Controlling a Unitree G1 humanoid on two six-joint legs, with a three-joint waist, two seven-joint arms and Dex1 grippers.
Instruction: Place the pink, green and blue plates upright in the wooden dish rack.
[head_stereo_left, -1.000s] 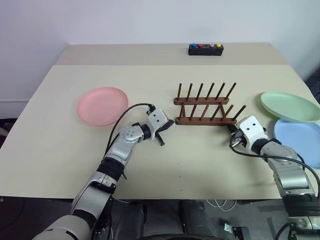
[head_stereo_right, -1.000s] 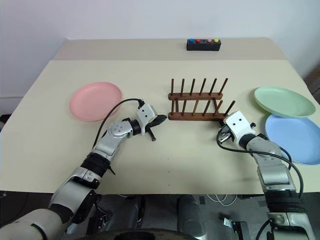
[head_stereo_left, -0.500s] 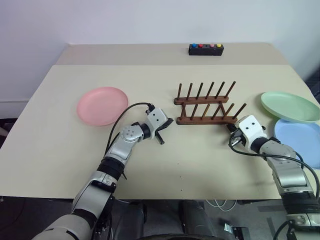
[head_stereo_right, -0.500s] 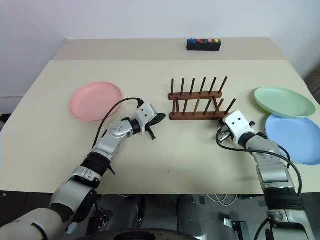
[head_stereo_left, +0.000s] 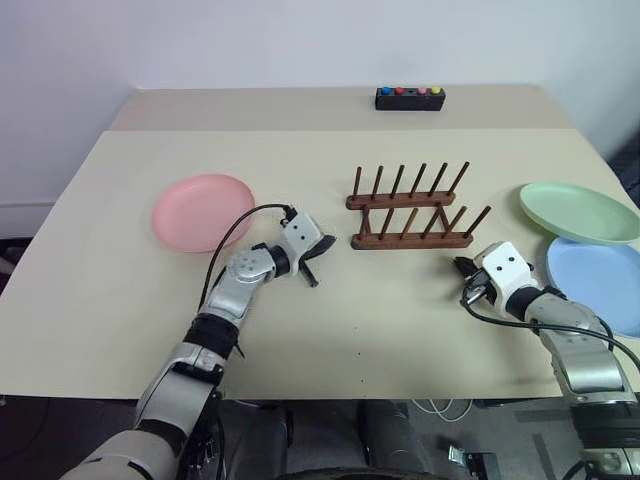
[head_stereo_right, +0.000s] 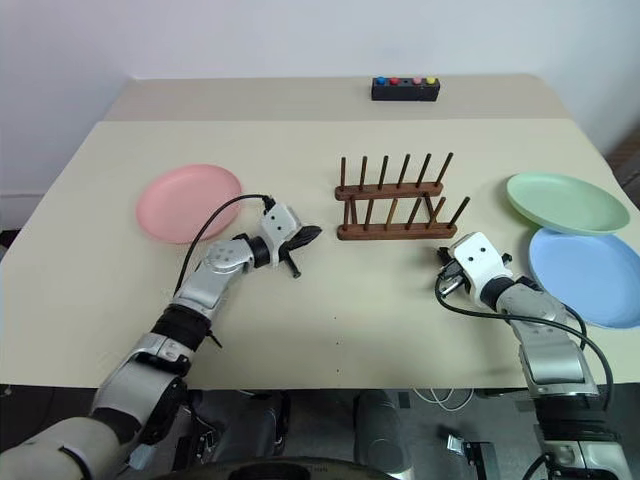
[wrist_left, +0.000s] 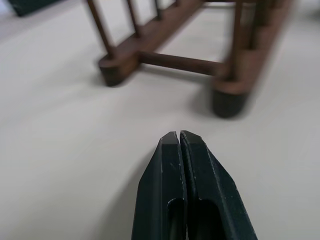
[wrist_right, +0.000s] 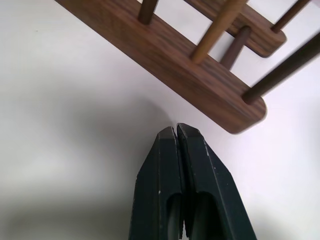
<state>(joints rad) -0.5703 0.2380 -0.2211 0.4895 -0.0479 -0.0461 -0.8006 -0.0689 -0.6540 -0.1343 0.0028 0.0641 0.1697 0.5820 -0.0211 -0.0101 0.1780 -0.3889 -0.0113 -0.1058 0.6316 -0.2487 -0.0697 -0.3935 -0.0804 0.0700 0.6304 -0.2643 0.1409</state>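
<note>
Rack (head_stereo_left: 409, 212) of dark brown wood sat mid-table, two rails with upright pegs, no plates in it. Pink plate (head_stereo_left: 203, 211) lay flat at 9 o'clock of rack, well apart; green plate (head_stereo_left: 578, 212) at 3 o'clock, blue plate (head_stereo_left: 598, 285) just beside it at 4 o'clock. Left gripper (head_stereo_left: 322, 247) near rack's left end, fingers pressed together, holding nothing. Right gripper (head_stereo_left: 462, 268) near rack's right end, fingers likewise closed and bare.

The wooden dish rack (head_stereo_left: 410, 212) stands mid-table, dark brown, its two peg rows bare. The pink plate (head_stereo_left: 203, 211) lies flat at its 9 o'clock, well apart. The green plate (head_stereo_left: 578, 212) lies at 3 o'clock; the blue plate (head_stereo_left: 598, 296) lies just beside the green, nearer the robot.
</note>
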